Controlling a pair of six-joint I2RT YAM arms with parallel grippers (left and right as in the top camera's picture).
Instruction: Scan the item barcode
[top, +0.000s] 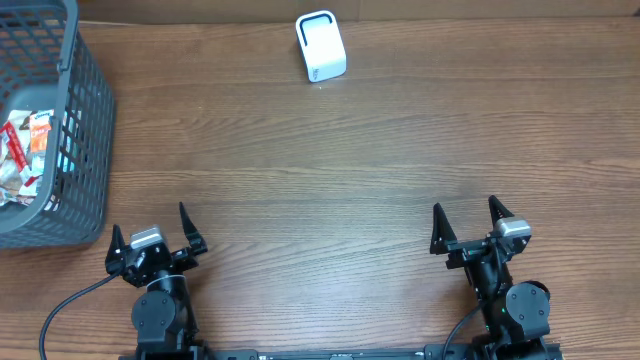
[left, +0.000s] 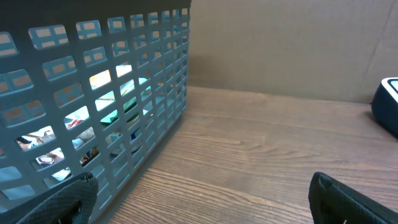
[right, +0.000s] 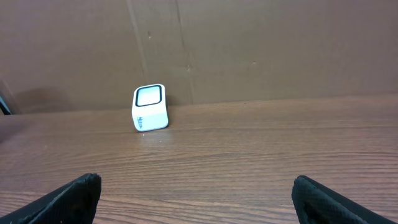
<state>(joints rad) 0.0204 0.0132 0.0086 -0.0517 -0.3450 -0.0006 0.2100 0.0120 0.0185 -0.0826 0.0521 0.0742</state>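
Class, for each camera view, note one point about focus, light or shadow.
Overhead: even light, crisp wood grain, the scanner barely shadowed. Left wrist: near fingertips blurred, packets glowing bright through the basket. Right wrist: fingertips dark and soft, scanner sharp.

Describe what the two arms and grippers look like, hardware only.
Left gripper and right gripper match: black, two tapered black fingers each, a light grey block on top, round black joint housings behind. A black cable trails from the left arm's base.

I can read nothing: the packets (top: 22, 155) carry blurred print, and the scanner (right: 150, 115) shows a mark, perhaps lettering.
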